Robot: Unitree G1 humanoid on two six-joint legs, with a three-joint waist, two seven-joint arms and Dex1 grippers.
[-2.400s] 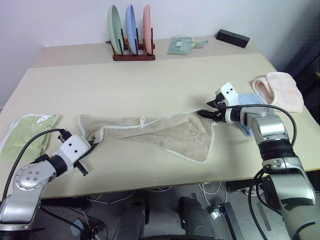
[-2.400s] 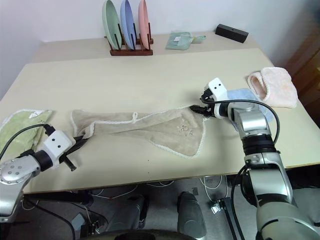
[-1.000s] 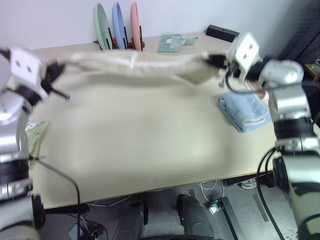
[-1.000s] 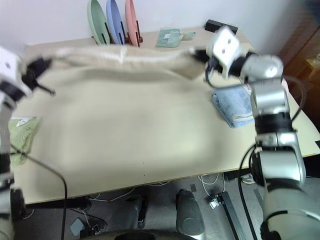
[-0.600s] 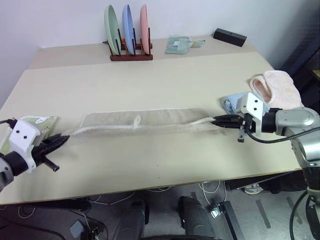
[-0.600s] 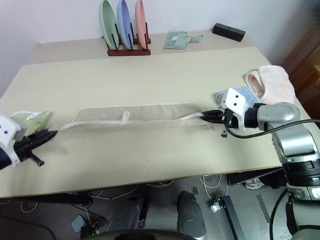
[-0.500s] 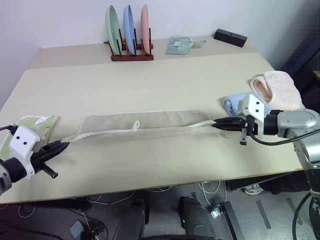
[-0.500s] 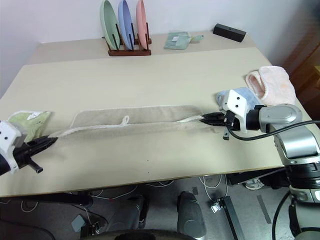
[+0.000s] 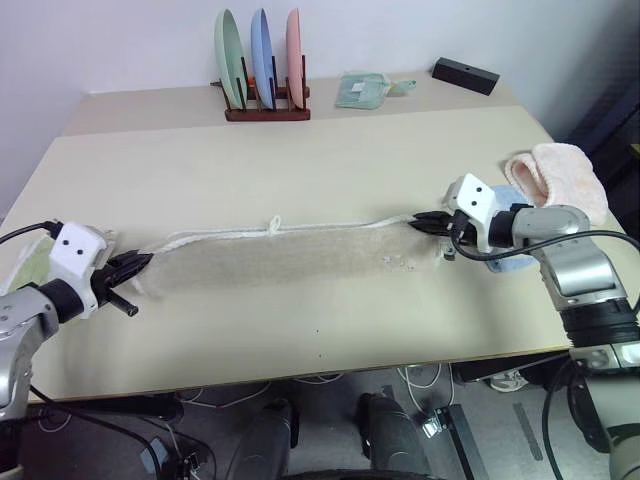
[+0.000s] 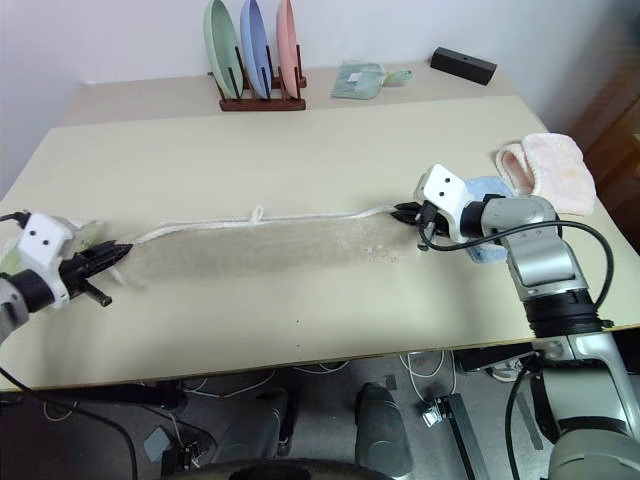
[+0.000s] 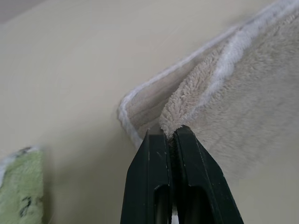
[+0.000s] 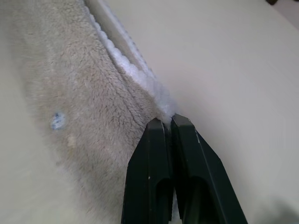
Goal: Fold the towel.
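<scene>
Step in hand: laying the first fold flat. My left gripper (image 9: pixel 140 263) is clamped on one end of the towel (image 9: pixel 290 254); my right gripper (image 9: pixel 420 222) is clamped on the other end. Both sets of fingers pinch cloth with no gap visible in the wrist views.

Position: the towel lies across the middle of the table (image 9: pixel 330 160), stretched taut between the two grippers as a long, narrow band.

Appearance: beige terry pile with white stitched edging along the far edge and a small white loop (image 9: pixel 273 226) near the middle of that edge. At the left end two layers show, one edge over the other, so I judge it doubled lengthwise.

Next move, as I judge it: release both ends, then regrip to bring one end over to the other, keeping the edges aligned.
</scene>
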